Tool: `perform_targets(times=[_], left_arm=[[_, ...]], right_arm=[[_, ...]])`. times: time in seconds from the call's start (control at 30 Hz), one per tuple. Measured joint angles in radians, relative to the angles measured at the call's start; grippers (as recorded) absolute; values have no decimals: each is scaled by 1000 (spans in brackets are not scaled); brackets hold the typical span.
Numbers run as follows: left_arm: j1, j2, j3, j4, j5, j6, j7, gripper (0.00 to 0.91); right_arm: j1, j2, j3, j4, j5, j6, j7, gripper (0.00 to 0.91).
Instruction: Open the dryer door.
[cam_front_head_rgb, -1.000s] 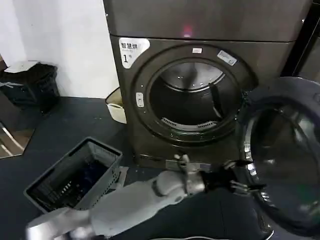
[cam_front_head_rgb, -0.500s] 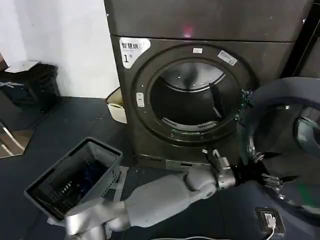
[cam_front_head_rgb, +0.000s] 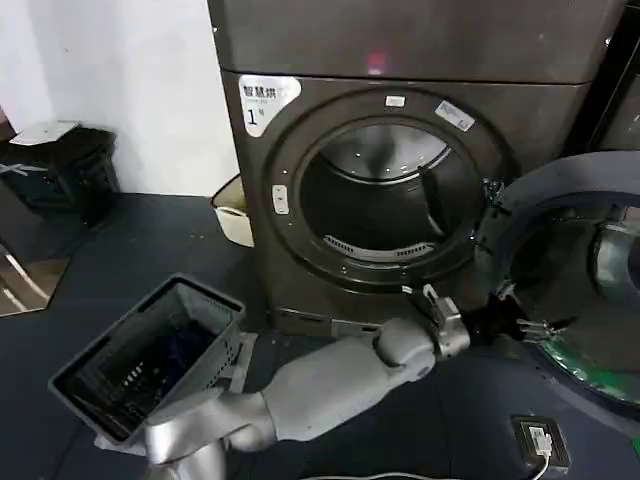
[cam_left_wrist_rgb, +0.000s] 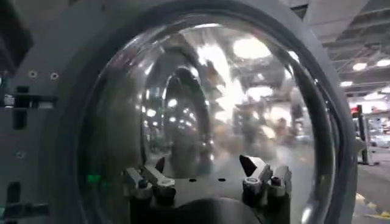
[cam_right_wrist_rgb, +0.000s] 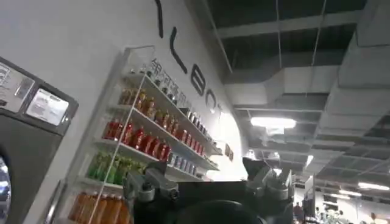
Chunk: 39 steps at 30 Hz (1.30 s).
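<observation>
The dryer (cam_front_head_rgb: 400, 190) — a dark bronze-grey front-loader with a white "1" sticker (cam_front_head_rgb: 264, 103) at its 10 o'clock corner — stands against a white wall (cam_front_head_rgb: 120, 90), its round drum opening (cam_front_head_rgb: 385, 195) exposed. The dryer door (cam_front_head_rgb: 575, 290) is swung wide on its hinge to the machine's 3 o'clock side, grey plastic inner face and domed glass turned toward the room. In the head view the left arm reaches across from 7 o'clock, and the left gripper (cam_front_head_rgb: 530, 325) sits at the door's lower inner rim, its fingers spread apart with nothing between them. In the left wrist view the left gripper's (cam_left_wrist_rgb: 207, 179) two fingertips stand well apart just before the glass bowl (cam_left_wrist_rgb: 207, 103), which mirrors ceiling lights; whether they touch the glass cannot be told.

The floor (cam_front_head_rgb: 150, 240) is dark and matte. On it, at 8 o'clock of the dryer, lies a tilted grey plastic basket (cam_front_head_rgb: 150, 350); a cream tub (cam_front_head_rgb: 235, 212) is tucked beside the machine's base, and a black bin (cam_front_head_rgb: 70, 170) stands near the wall. A small socket box (cam_front_head_rgb: 540, 440) rests on the floor at 5 o'clock.

The right gripper (cam_right_wrist_rgb: 210, 182), parked and pointing upward, is open and holds nothing — behind it are shelves of bottled drinks (cam_right_wrist_rgb: 140, 140) and a ducted ceiling (cam_right_wrist_rgb: 304, 79).
</observation>
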Motion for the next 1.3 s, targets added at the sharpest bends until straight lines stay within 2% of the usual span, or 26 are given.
perform_targets(times=[0.3,0.5,0.83,1.3], left_arm=[[-12,0,-9,75,23,-38,2,907],[-20,0,-29,85,20,-46,-2,907],[-12,0,-1,31,-11,-70,6,907],[-3,0,23,-79,-23,-193,-14,907]], right_arm=[[6,0,-11,-2,-1,4,0,907],[-1,0,-6,-2,-1,6,0,907],[-3,-2,-6,1,0,6,-2,907],[-8,-13,-2,-3,1,7,-7,907]])
